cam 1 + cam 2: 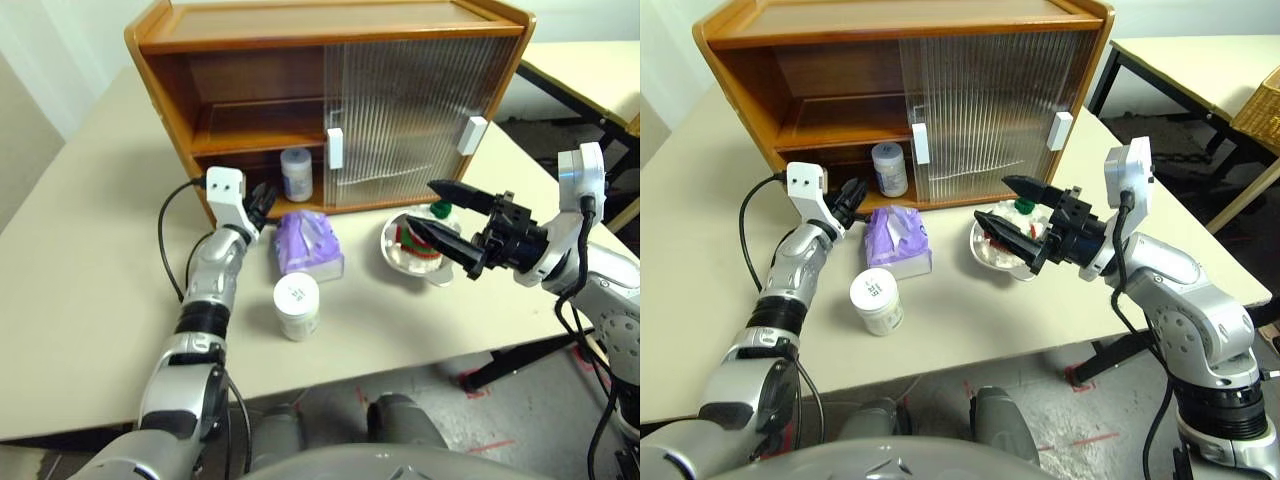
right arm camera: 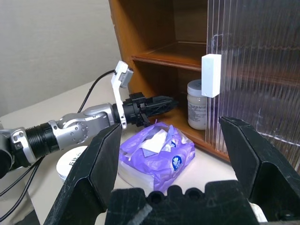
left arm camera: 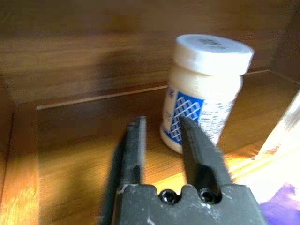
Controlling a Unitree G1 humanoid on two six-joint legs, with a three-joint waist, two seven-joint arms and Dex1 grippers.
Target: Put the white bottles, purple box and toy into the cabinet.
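- My left gripper [image 1: 262,203] is at the cabinet's [image 1: 250,30] open left half, level with the bottom compartment's front lip. In the left wrist view its fingers [image 3: 136,150] stand nearly together, a thin gap between them, with nothing clamped.
- One bottle [image 1: 296,174] stands upright inside the bottom compartment, beside the edge of the sliding door [image 1: 420,110]. It is just ahead of my left fingertips and apart from them.
- The second bottle [image 1: 297,306] stands upright on the table [image 1: 80,300], toward the near edge, in front of the box [image 1: 308,243].
- The box lies on the table just outside the cabinet's front, between my left gripper and the bowl [image 1: 392,248]. Its crinkled top faces up.
- The toy [image 1: 425,232] sits in the bowl, which rests on the table in front of the closed door. Part of it is hidden behind my right gripper.
- My right gripper [image 1: 440,214] hangs above the bowl with its fingers spread wide apart, holding nothing. I cannot tell whether the lower finger touches the toy.
- The doors cover the cabinet's right half; the left half is open, with the upper shelf [image 1: 255,125] bare.
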